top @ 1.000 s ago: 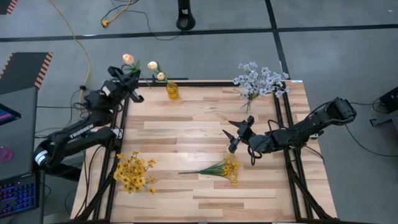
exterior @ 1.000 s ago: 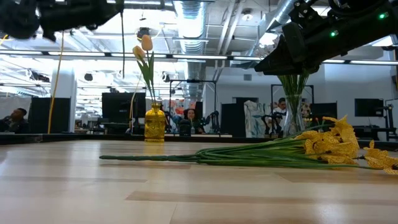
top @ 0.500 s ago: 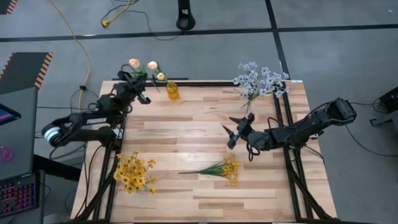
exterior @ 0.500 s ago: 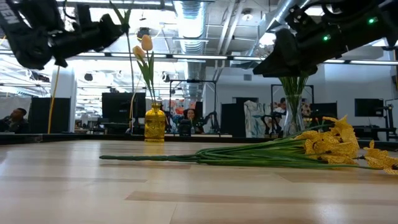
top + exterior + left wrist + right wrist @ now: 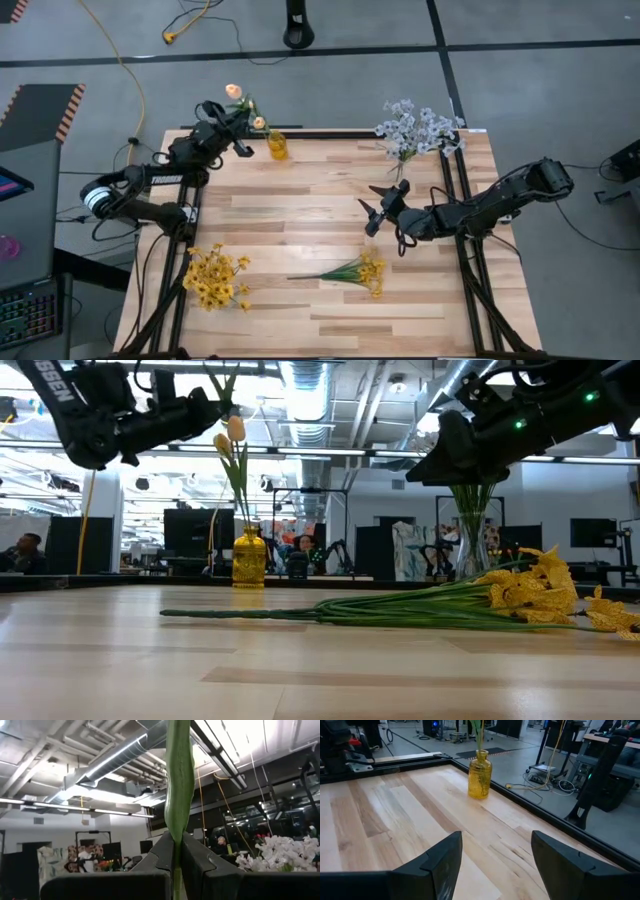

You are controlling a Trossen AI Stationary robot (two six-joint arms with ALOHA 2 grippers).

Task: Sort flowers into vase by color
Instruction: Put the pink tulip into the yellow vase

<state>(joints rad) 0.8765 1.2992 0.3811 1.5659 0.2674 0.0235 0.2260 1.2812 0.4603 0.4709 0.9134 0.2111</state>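
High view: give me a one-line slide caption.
Left gripper carries a peach tulip toward the yellow vase; open right gripper waits mid-table above yellow flowers.

- Overhead camera is looking straight down on the table (image 5: 320, 215).
- Low camera is looking level across it.
- The left wrist camera is tilted up toward the ceiling; the right one is facing forward, showing the yellow vase (image 5: 479, 781).

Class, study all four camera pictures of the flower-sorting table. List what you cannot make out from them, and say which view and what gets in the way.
- Left wrist view: the stem clamped in the left gripper runs off the top edge, so its bloom is unseen.
- Low view: the yellow vase shows, but the left gripper is lost against the dark arm.
- Right wrist view: the tulips in the yellow vase are cut off at the top edge.
- Low view: people in the room behind are too small to describe.
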